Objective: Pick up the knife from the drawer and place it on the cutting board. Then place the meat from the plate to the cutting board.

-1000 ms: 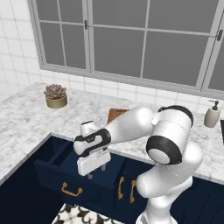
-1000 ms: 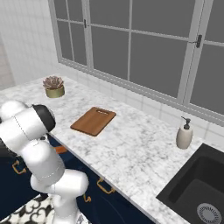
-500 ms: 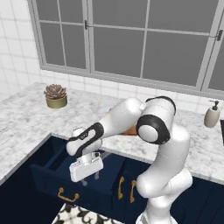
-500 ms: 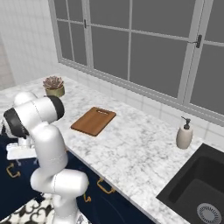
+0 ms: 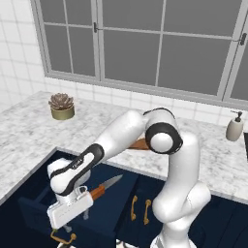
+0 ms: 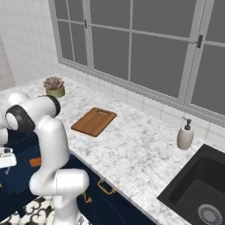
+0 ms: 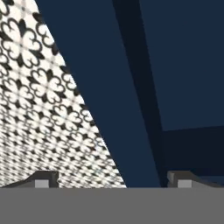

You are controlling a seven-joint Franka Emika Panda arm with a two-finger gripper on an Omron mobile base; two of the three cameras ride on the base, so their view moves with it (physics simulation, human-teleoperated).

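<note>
You can see the knife (image 5: pixel 100 189) lying inside the open drawer (image 5: pixel 34 208), with its orange-brown handle toward the robot's hand and its grey blade pointing up and to the right. In the right base view a small bit of the orange handle (image 6: pixel 36 162) peeks out beside the arm. The drawer is pulled out from the navy cabinets, and a brass handle (image 5: pixel 63 238) shows on its front, low in the left base view.

The robot's hand hangs low over the front edge of the drawer, and the knife handle sits just beside it. The gripper (image 7: pixel 113 178) is wide open, with 2 dark fingers (image 7: pixel 43 178) far apart at the bottom of the hand view. Nothing is held between them. Between the fingers you look down on the navy drawer front (image 7: pixel 100 96), with the black and white patterned floor (image 7: pixel 39 113) on one side and the dark inside of the drawer on the other.

The cutting board (image 6: pixel 94 121) lies flat on the marble table (image 6: pixel 136 154), well apart from the drawer, and nothing is on it. In the left base view you can see just a brown bit of it (image 5: pixel 139 144) behind the arm.

A small potted plant (image 5: pixel 61 106) sits on the table near the window (image 5: pixel 145 43). A soap bottle (image 6: pixel 185 134) stands farther along, near the black sink (image 6: pixel 197 189). 2 more brass handles (image 5: pixel 140 211) show on the cabinet doors beside the drawer
</note>
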